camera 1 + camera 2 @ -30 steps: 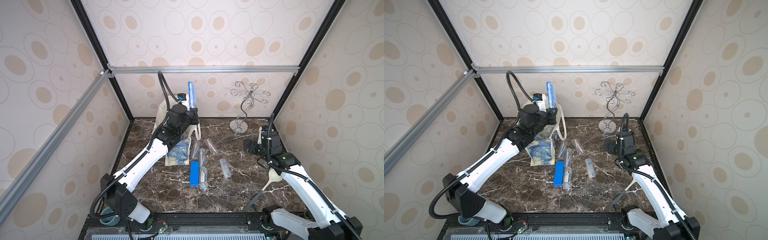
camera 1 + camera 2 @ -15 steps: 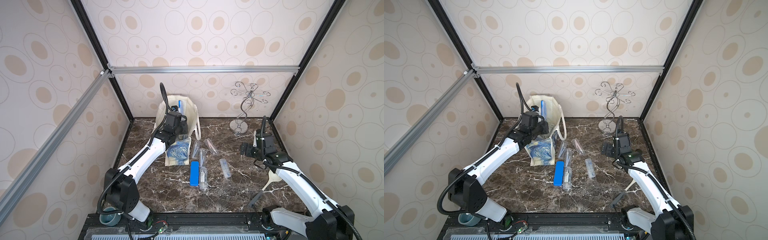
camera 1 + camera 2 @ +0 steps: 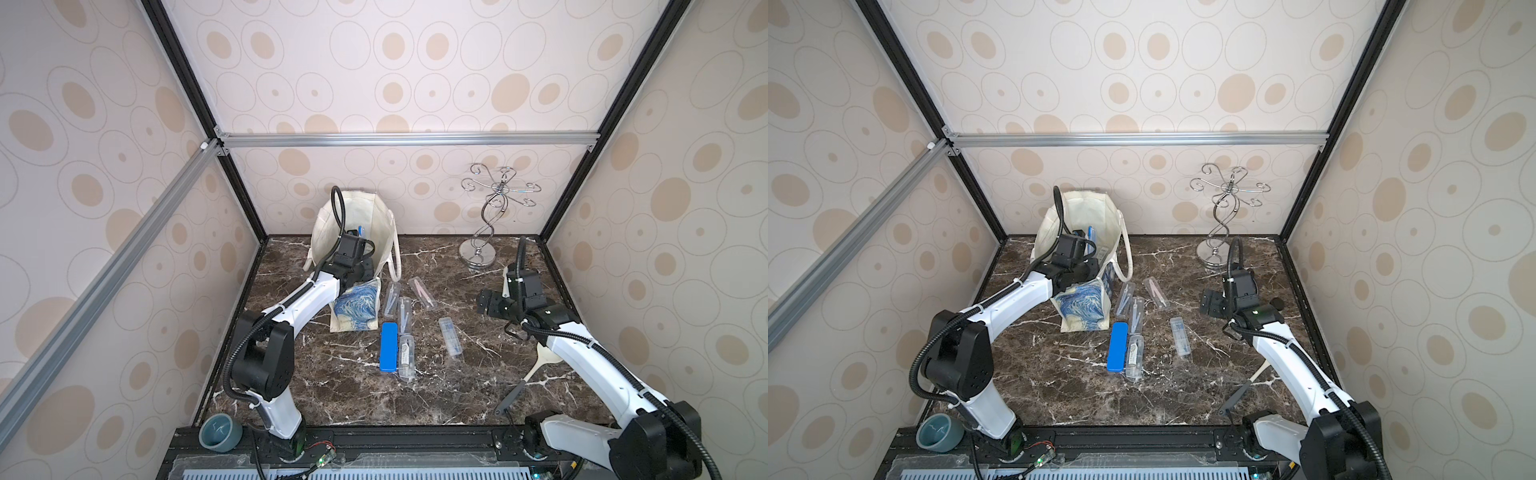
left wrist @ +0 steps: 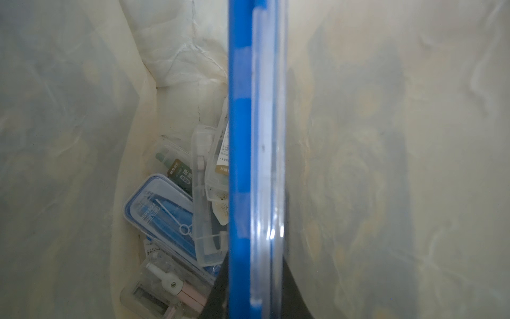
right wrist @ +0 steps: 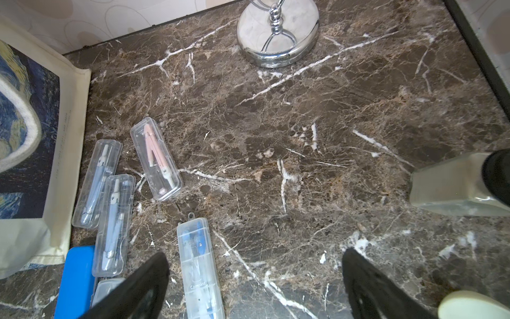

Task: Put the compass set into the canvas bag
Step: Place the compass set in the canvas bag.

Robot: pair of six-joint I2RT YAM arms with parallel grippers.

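The cream canvas bag (image 3: 376,220) (image 3: 1090,214) stands open at the back left, its starry-night print facing front. My left gripper (image 4: 255,276) is down inside it, shut on a blue compass set case (image 4: 240,138) held on edge. Only the case's top (image 3: 360,229) (image 3: 1091,234) peeks out in both top views. Several compass cases (image 4: 165,212) lie on the bag's bottom. My right gripper (image 3: 488,307) (image 5: 255,256) hangs open over the table, next to a clear compass case (image 5: 200,268) (image 3: 450,336).
In front of the bag lie a blue case (image 3: 388,347), a pink-compass case (image 5: 156,158) and other clear cases (image 5: 113,223). A silver wire stand (image 3: 482,232) is at the back right, a white spatula (image 3: 540,361) at the front right and a teal bowl (image 3: 220,432) at the front left.
My left arm has come down from above the bag, lowering the blue case into it. My right gripper has shifted a little toward the table's middle, still open.
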